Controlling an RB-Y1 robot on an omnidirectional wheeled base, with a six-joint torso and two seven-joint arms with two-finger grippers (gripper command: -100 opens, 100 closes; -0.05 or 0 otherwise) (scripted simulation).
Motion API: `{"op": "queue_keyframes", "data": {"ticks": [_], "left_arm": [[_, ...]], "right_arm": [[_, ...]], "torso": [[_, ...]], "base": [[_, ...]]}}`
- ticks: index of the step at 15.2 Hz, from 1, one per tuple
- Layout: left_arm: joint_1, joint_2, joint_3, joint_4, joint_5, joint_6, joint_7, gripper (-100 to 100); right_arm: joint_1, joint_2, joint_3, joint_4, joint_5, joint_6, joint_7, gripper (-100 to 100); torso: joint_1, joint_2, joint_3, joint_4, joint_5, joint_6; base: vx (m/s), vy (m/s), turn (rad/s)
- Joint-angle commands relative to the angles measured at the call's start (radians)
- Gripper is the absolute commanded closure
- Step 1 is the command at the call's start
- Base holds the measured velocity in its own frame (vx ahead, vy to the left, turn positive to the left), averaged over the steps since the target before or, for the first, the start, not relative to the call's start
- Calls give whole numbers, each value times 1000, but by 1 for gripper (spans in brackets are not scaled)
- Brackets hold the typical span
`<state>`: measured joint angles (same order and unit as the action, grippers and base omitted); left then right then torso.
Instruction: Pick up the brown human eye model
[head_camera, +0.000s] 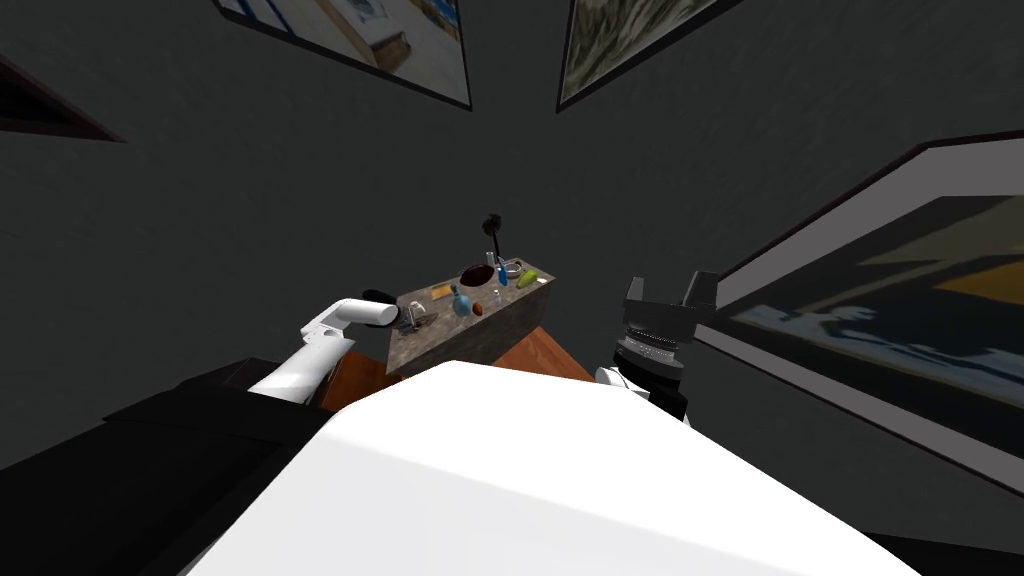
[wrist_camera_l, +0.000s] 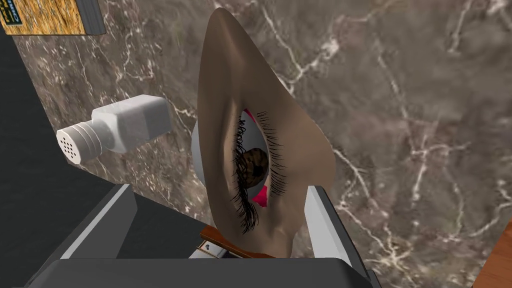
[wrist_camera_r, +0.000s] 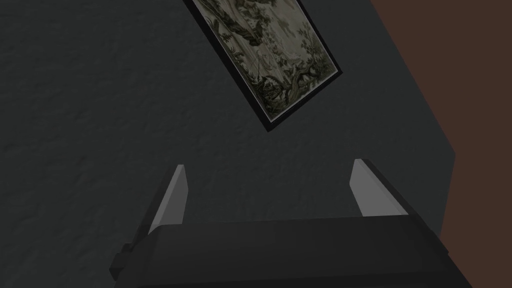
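Got the marble surface (wrist_camera_l: 410, 125) at my 12 o'clock. On it the brown eye model (wrist_camera_l: 250, 150) stands inside my left tool (wrist_camera_l: 218, 188), blades wide open, off-centre, just beside one blade. There's a white shaker (wrist_camera_l: 120, 127) at that tool's 10 o'clock. I'd centre, then close slowly. My right tool (wrist_camera_r: 269, 165) is open, empty.

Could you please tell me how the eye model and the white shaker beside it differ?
The eye model is brown and sits between the open fingers of the left gripper; the white shaker is smaller, stands upright, outside them. Both rest on the marbled counter.
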<state>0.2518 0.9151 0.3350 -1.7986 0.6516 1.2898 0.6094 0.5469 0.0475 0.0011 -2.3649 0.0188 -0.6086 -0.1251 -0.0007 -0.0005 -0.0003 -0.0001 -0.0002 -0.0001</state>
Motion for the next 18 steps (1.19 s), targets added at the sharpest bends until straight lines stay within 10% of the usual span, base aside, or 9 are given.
{"op": "queue_keyframes", "data": {"ticks": [1,6,12,13,18], "left_arm": [[-11,14,3,14,15,44,19,-100],[-24,39,14,32,44,111,48,-100],[-31,7,-4,84,15,55,18,-100],[-30,6,-4,87,14,50,15,100],[-25,20,4,56,26,75,30,100]], "right_arm": [[0,0,0,0,0,0,0,0],[0,0,0,0,0,0,0,0],[0,0,0,0,0,0,0,0],[0,0,0,0,0,0,0,0],[0,0,0,0,0,0,0,0]], "torso": [[0,0,0,0,0,0],[0,0,0,0,0,0],[2,-1,0,0,1,0],[2,0,0,0,1,0],[1,0,0,0,0,0]], "base": [[10,-10,-58],[10,-9,-65],[14,9,-23],[0,0,0],[-2,-2,5]]}}
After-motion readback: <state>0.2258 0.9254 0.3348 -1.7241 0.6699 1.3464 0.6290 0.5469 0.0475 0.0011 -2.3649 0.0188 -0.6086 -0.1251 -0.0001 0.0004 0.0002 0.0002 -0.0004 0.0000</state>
